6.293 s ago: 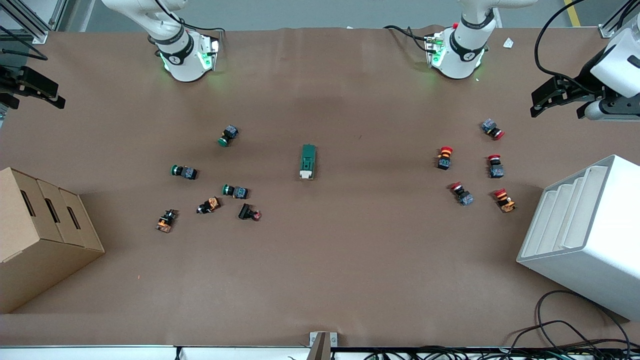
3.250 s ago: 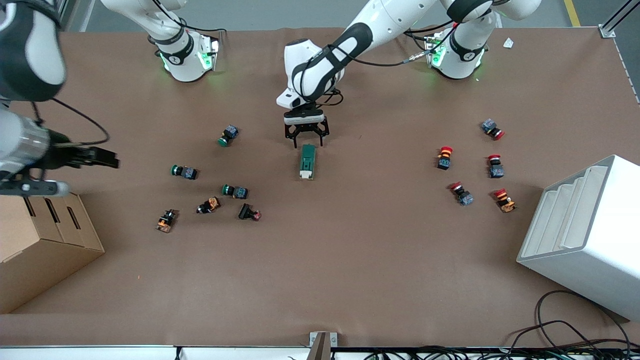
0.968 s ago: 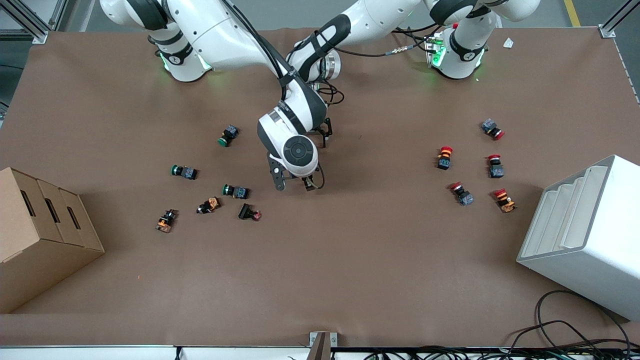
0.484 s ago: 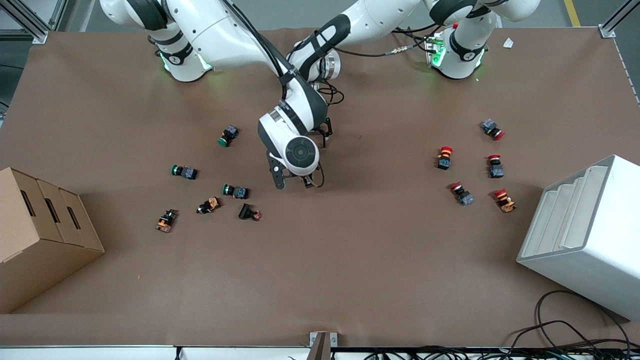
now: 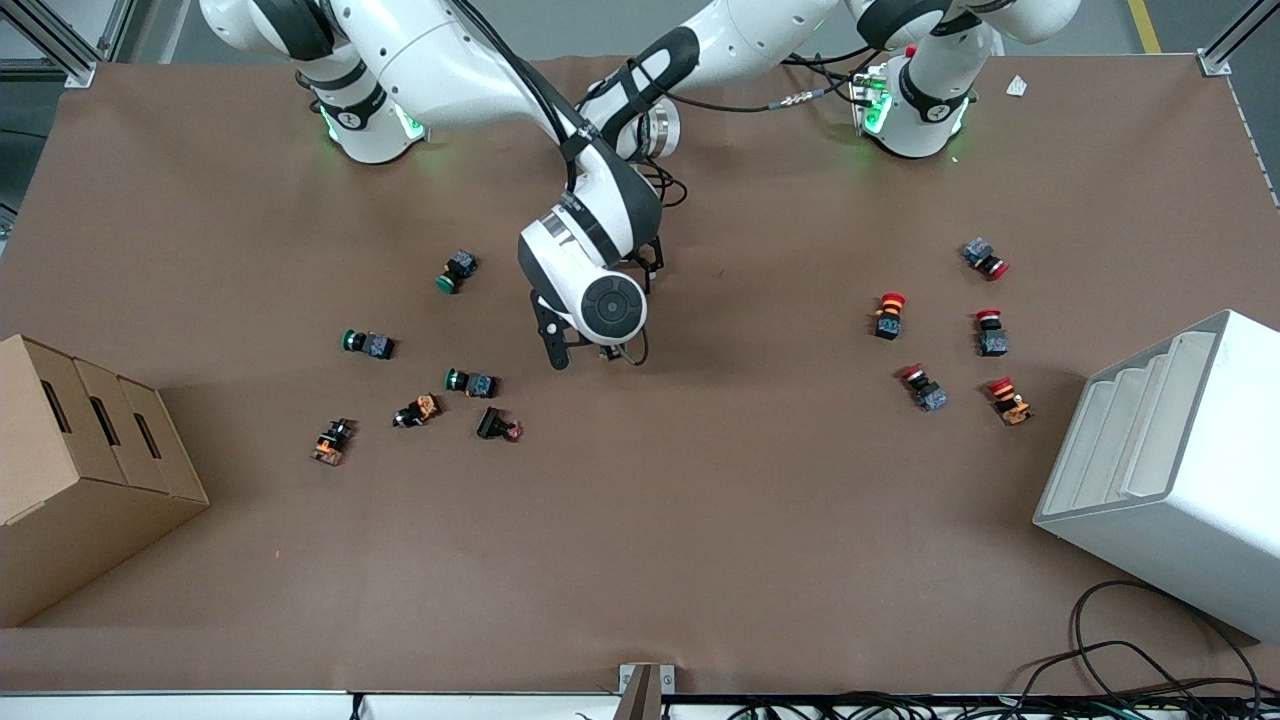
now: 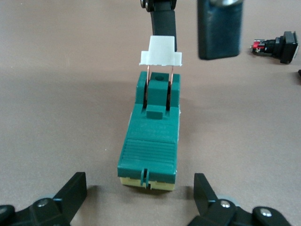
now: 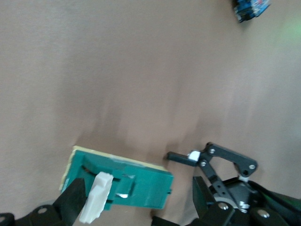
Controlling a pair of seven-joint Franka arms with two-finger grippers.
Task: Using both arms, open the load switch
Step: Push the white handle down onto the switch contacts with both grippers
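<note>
The load switch [image 6: 150, 136] lies on the brown table mid-way between the arms, a dark green block on a cream base. Its white lever [image 6: 161, 52] stands raised on two copper blades. My left gripper [image 6: 139, 188] is open and low, one finger on each side of the end away from the lever, not touching. My right gripper [image 7: 138, 188] is open too, over the lever end [image 7: 96, 197]. One of its fingers [image 6: 162, 19] sits right against the lever and the other [image 6: 220, 28] is off to the side. In the front view the right arm's wrist [image 5: 600, 290] hides the switch.
Green and orange push buttons [image 5: 455, 270] [image 5: 470, 382] lie toward the right arm's end, and red ones [image 5: 890, 313] [image 5: 990, 333] toward the left arm's end. A cardboard box [image 5: 80, 470] and a white stepped bin [image 5: 1170, 470] stand at the table's two ends.
Both arms have swung in from the table's ends to the switch, the left first. Over the last second the right wrist has shifted slightly toward the left arm's end.
</note>
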